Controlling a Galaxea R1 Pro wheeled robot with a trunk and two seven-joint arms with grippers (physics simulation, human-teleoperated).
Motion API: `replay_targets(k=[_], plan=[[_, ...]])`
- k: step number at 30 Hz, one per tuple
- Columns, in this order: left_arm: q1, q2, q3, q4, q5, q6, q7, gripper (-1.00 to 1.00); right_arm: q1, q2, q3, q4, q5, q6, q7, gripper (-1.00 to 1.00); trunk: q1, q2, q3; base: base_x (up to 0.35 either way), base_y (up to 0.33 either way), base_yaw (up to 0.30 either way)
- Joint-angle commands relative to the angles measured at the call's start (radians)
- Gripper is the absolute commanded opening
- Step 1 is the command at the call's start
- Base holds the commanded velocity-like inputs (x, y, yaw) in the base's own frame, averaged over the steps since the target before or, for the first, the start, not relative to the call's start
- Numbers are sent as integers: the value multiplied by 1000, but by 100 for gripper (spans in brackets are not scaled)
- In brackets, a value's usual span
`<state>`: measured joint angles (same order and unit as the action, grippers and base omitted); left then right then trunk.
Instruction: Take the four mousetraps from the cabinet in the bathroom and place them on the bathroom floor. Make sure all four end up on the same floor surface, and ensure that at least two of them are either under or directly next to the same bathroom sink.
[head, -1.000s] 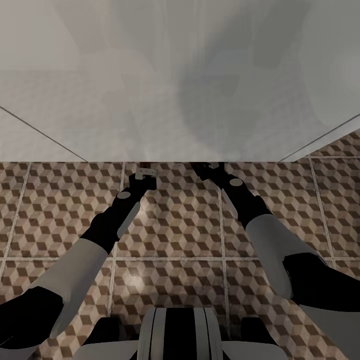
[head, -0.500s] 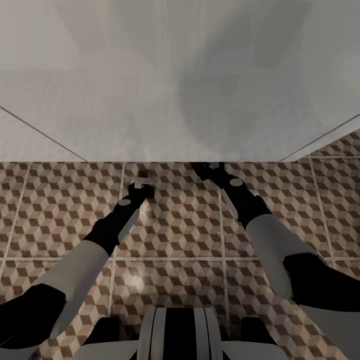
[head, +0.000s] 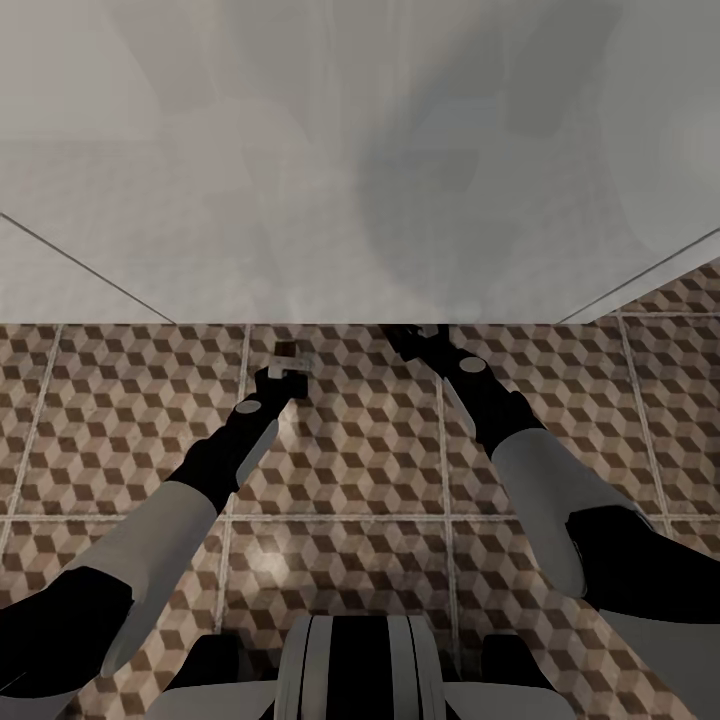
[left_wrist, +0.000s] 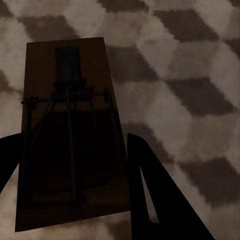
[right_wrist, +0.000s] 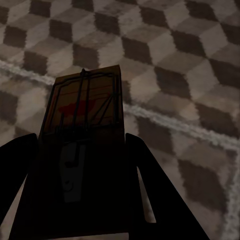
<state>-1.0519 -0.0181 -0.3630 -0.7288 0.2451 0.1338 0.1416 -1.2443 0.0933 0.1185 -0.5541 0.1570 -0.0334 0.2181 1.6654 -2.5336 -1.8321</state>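
One mousetrap (head: 290, 350) is held above the cube-patterned bathroom floor (head: 360, 460), in my left gripper (head: 286, 373). The left wrist view shows this mousetrap (left_wrist: 70, 125) held above the tiles, with my left gripper (left_wrist: 75, 137) closed on it and its dark fingers (left_wrist: 150, 190) standing either side of the board. My right gripper (head: 413, 335) reaches to the edge of a pale overhanging surface. A second mousetrap (right_wrist: 86, 105), red mark showing, sits deep between the fingers (right_wrist: 150, 185) of my right gripper (right_wrist: 80, 140), which is shut on it. The cabinet is out of view.
A broad pale grey-white surface (head: 300, 180) spans the far half of the head view, overhanging the tiles and hiding what lies beneath it. My robot base (head: 355, 670) sits at the near edge. Open tiles stretch left and right of both arms.
My left gripper has drawn back toward me from the pale edge, bringing its mousetrap along with it. The right arm has stayed put.
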Motion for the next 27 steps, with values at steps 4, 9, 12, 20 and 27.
replay_targets(k=[4, 9, 12, 20, 27], plan=[[0, 1, -5, -5, 7, 4, 9, -100, 0, 0, -2, 0, 10, -3, 3, -100, 0, 0, 0, 0, 0, 0], [0, 1, -5, -18, 7, 4, 9, -100, -1, 0, -2, 0, 10, -3, 3, -100, 0, 0, 0, 0, 0, 0], [0, 1, -6, -24, 7, 4, 9, -100, 0, 0, -2, 0, 10, -3, 3, -100, 0, 0, 0, 0, 0, 0], [0, 1, -8, -36, 7, 4, 9, -100, 0, 0, -2, 0, 10, -3, 3, -100, 0, 0, 0, 0, 0, 0], [0, 1, -10, -37, 7, 4, 10, 100, -1, 0, -2, 0, 10, -3, 3, -100, 0, 0, 0, 0, 0, 0]])
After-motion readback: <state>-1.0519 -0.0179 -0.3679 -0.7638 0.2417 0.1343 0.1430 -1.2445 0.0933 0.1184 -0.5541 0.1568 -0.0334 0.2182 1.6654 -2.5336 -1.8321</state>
